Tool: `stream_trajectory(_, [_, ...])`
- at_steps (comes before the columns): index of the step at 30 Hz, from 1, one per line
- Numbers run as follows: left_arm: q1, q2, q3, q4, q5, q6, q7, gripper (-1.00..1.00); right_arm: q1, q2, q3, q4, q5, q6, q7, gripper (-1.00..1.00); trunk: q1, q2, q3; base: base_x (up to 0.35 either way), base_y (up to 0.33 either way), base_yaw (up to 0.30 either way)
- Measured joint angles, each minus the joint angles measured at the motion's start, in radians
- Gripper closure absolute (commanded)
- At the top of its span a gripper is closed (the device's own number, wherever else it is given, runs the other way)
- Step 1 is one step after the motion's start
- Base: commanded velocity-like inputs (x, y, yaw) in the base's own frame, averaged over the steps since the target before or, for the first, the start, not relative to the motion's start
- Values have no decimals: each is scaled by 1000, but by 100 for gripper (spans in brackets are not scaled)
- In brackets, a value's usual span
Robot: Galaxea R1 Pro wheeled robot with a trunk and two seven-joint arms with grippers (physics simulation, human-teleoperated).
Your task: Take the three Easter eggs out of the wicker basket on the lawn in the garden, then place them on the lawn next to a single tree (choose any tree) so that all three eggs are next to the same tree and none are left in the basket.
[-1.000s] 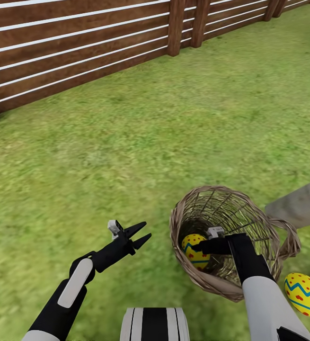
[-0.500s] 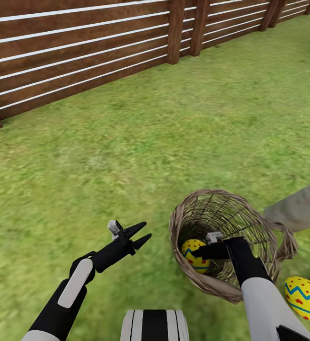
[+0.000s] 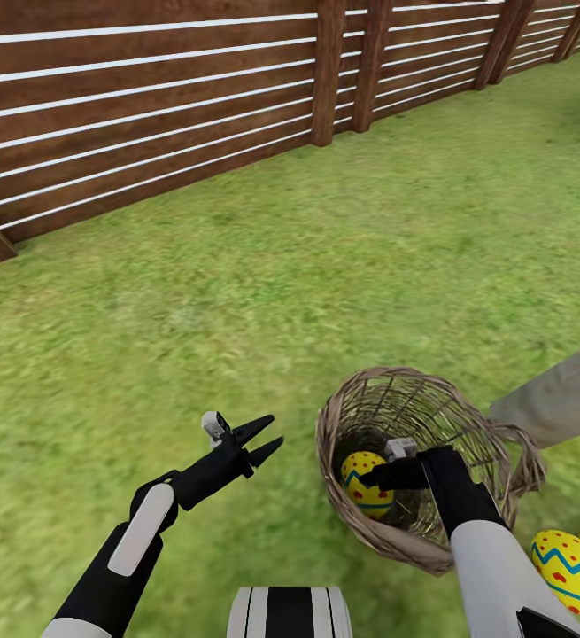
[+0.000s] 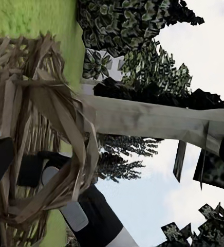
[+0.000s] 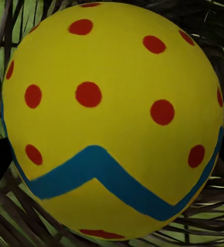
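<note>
**Last egg coming out of the basket**

We're parked on the lawn (image 3: 325, 266) with the fence (image 3: 148, 106) running behind, and that grey-beige slab at the right edge looks to us like the tree (image 3: 560, 399) trunk. The basket (image 3: 343, 505) sits right beside it, tipped a bit toward us, so our right arm goes in over the near rim. Two eggs (image 3: 568, 567) already lie on the grass to the right of the basket, near the trunk, which is why we figure this is the drop spot.

Inside the basket is the third egg (image 3: 367, 483). Our right gripper (image 3: 380, 478) is up against it, and the wrist camera sees it huge between the fingers. Pinched or just bracketed? We can't tell. Left gripper (image 3: 267, 436) hangs idle over the grass, fingers spread, holding nothing.
</note>
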Motion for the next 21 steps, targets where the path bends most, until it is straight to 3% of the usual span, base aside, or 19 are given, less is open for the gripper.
stream_trajectory(12, [0, 1, -1, -2, 0, 3, 5, -100, 0, -5, 0, -39, 3, 12, 0, 100, -5, 3, 46, 0, 0, 0])
stream_trajectory(21, [0, 2, 0, -3, -1, 5, 17, -100, 0, -7, 16, -79, 14, 111, 18, 100, -9, 5, 81, -79, 0, 0])
